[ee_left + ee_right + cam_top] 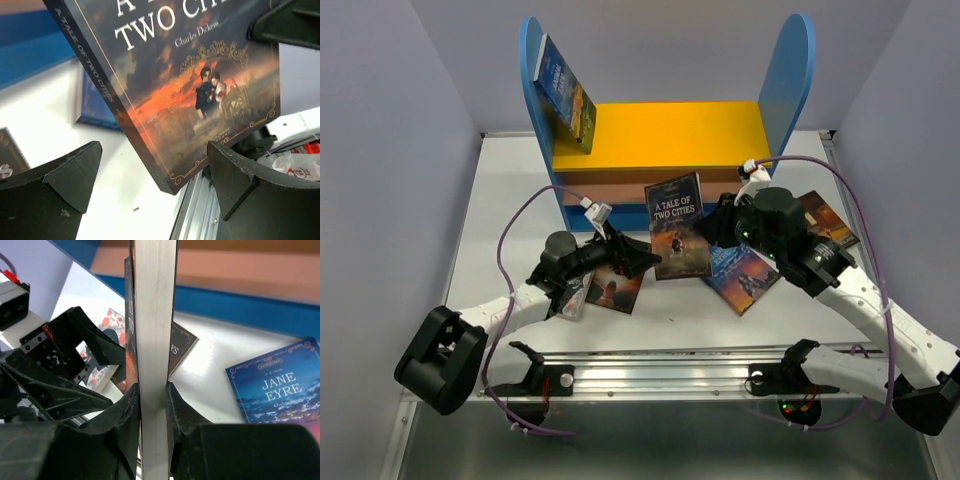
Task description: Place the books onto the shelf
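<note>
The shelf (660,135) stands at the back of the table. One of the books (565,90) leans against its left blue panel on the yellow board. My right gripper (717,228) holds A Tale of Two Cities (676,225) upright in front of the shelf. In the right wrist view its fingers (127,410) are shut on the book's white page edge (155,315). My left gripper (638,258) is open at the book's lower left. In the left wrist view the book's bottom corner (190,85) hangs between the spread fingers (55,185).
More books lie flat on the table: a blue Jane Eyre (745,275) under the right arm, a dark one (825,220) at the right, a reddish one (615,285) and a pale one (575,295) under the left arm. A metal rail (660,365) runs along the near edge.
</note>
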You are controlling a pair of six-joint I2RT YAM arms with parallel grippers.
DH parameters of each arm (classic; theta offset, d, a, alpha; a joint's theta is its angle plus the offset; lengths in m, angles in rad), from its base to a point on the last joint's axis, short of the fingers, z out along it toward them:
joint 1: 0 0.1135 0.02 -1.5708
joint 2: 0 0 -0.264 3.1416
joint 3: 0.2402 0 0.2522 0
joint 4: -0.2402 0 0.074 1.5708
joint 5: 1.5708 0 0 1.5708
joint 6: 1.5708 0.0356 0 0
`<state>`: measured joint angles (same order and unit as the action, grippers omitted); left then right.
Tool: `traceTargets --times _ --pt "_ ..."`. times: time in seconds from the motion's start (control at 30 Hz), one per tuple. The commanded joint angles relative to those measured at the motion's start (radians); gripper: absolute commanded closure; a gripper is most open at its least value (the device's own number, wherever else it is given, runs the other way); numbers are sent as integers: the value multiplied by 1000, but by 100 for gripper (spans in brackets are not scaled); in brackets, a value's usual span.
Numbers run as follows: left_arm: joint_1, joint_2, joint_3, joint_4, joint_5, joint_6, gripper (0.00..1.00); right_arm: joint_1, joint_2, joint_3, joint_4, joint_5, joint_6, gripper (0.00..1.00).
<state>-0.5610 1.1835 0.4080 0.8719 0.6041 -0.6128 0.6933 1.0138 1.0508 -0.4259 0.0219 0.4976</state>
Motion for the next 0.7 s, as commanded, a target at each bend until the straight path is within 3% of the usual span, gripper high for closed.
traceTargets --times 0.0,0.1,0.27,0.4,0.57,0.67 --pt "19 11 -35 372 141 -66 1 -5 -37 135 67 19 -27 99" --pt "30 54 -60 544 187 -139 1 -14 -29 152 68 10 -27 99" --pt "42 139 -28 637 241 -202 1 -14 -34 207 64 -3 -14 99" --pt "50 221 -11 889 296 -317 1 -14 -41 218 59 -14 1 99" --pt "50 306 34 981 306 -393 1 -14 -32 210 70 -88 42 99" --pt "52 360 32 1195 310 -504 1 -14 -34 183 78 -73 55 99"
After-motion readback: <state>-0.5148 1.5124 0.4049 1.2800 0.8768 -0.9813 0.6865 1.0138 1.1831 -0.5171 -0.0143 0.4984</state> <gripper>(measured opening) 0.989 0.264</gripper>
